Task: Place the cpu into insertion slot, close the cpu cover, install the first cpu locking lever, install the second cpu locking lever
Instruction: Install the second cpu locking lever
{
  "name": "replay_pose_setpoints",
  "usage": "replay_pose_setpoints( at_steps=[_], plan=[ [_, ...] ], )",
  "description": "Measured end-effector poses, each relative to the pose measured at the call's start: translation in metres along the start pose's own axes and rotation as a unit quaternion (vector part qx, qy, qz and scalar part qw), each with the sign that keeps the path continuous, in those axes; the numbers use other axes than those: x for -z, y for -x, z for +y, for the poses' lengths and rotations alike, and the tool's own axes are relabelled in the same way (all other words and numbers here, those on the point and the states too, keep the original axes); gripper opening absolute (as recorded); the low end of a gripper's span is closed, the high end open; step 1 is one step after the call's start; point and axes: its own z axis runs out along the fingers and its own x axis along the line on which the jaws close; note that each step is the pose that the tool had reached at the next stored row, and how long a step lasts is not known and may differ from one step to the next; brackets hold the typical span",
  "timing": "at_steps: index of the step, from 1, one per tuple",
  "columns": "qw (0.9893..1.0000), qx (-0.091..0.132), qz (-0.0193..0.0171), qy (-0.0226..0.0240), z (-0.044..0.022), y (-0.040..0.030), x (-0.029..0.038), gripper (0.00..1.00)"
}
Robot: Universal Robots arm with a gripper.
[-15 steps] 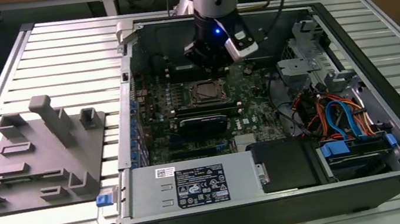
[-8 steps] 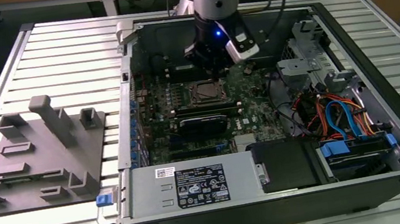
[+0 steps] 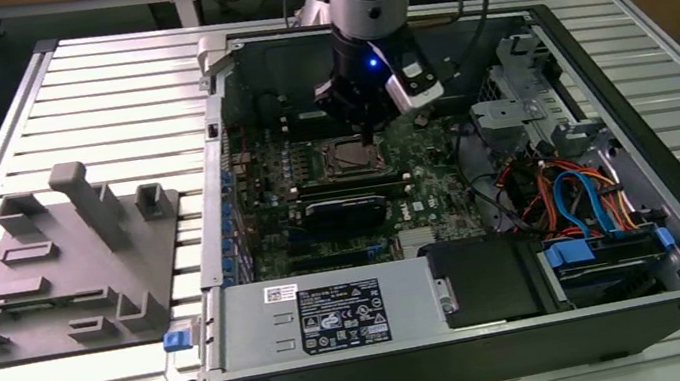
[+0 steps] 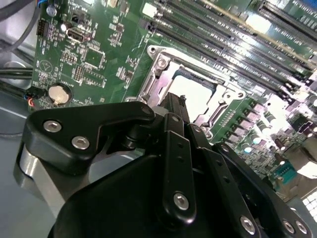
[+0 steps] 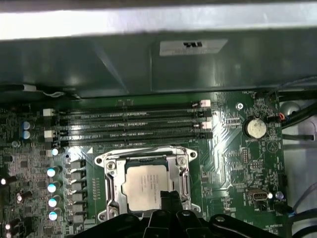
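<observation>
The chip (image 5: 144, 186) already lies flat inside the socket (image 5: 143, 183), low in the middle of the first wrist view, with the thin metal cover (image 5: 115, 184) folded down around it so its pale top shows through the square window. In the exterior view the same socket (image 3: 347, 156) sits in the upper middle of the frame, inside the open computer case (image 3: 670, 232), and the gripper (image 3: 367, 124) hangs just above its far edge.

The gripper is closed and holding nothing; in both wrist views its black tips are together.

The likely trouble from here is a skewed press. If the tool comes down on the frame off-centre, the plate could spring up or shift the chip on its contacts. The 4 long memory slots (image 5: 133, 124) run just beside the socket, so a sideways drift could catch them instead.

The exterior view gives the whole setting: the slatted table (image 3: 96, 95) and the grey fixture block (image 3: 68, 266) at the left of the frame. The first wrist view shows the seated chip plainly. The second wrist view shows the socket (image 4: 198, 99) from a steep slant, half hidden behind the gripper body (image 4: 173, 163), plus the round coin battery (image 4: 59, 93) at its left edge.
</observation>
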Motion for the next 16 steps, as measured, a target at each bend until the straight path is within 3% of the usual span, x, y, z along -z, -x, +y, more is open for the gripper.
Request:
replay_pose_setpoints(
  at_steps=[6, 9, 12, 16],
  plan=[
    [1.0000, 0.000, 0.0003, -0.0006, -0.0004, 0.0000, 0.0042, 0.10],
    [1.0000, 0.003, 0.0005, -0.0065, -0.0004, -0.0004, 0.0053, 0.10],
    [0.9999, 0.015, 0.0013, -0.0082, -0.0010, -0.0006, 0.0055, 0.10],
    [0.9999, 0.015, 0.0014, -0.0060, -0.0096, -0.0007, 0.0057, 0.10]
  ],
)
